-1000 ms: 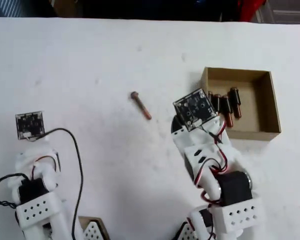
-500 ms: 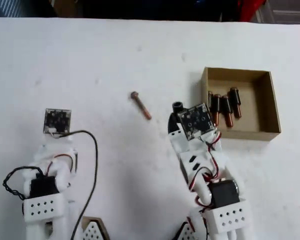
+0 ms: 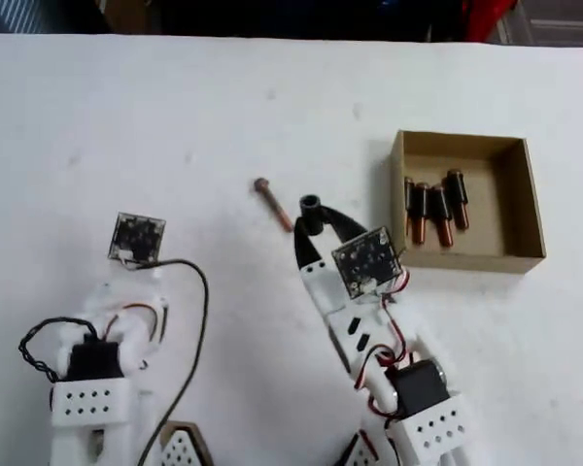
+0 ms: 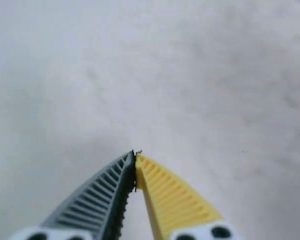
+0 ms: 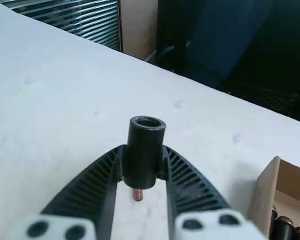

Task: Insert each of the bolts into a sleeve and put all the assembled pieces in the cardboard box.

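A copper bolt (image 3: 273, 205) lies on the white table, left of the cardboard box (image 3: 528, 194). My right gripper (image 3: 318, 221) is shut on a black sleeve (image 3: 311, 206), held upright just right of the bolt. In the right wrist view the sleeve (image 5: 146, 150) sits between the black fingers (image 5: 97, 185), open end up, with a copper bolt end (image 5: 138, 195) showing just below it. My left gripper (image 4: 135, 156) is shut on nothing, its grey and yellow tips meeting over bare table. The left arm (image 3: 107, 330) stands at the lower left.
Several assembled pieces (image 3: 433, 209) lie side by side in the box, whose corner (image 5: 282, 192) appears in the right wrist view. A black cable (image 3: 196, 320) loops beside the left arm. The table's far edge (image 3: 272, 37) meets a dark background.
The right arm has swung left, away from the box, carrying the sleeve to the bolt's side. The left arm has shifted right and forward.
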### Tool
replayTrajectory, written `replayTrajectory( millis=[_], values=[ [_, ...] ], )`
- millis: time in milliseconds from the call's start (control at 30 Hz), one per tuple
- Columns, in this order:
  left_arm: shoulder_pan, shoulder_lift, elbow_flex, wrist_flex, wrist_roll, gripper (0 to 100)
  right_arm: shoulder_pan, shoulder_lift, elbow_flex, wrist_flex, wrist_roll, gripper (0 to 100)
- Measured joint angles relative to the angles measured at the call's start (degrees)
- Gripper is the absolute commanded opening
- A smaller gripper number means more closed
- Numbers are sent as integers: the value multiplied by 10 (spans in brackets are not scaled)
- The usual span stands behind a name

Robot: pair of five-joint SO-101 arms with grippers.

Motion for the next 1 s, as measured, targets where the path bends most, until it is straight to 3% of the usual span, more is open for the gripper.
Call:
replayTrajectory(
  millis=[100,300,533,800,1000],
  values=[
    [3,0,-3,12,0,22,0,0,23,-27,-1,17],
    [6,0,-97,123,0,22,1,-15,35,-42,-1,17],
    [6,0,-170,198,0,22,1,-144,99,-42,1,16],
    [79,12,-191,210,28,22,20,-177,109,-22,7,16],
    [138,185,-303,207,87,22,26,-178,121,-22,8,16]
  ],
)
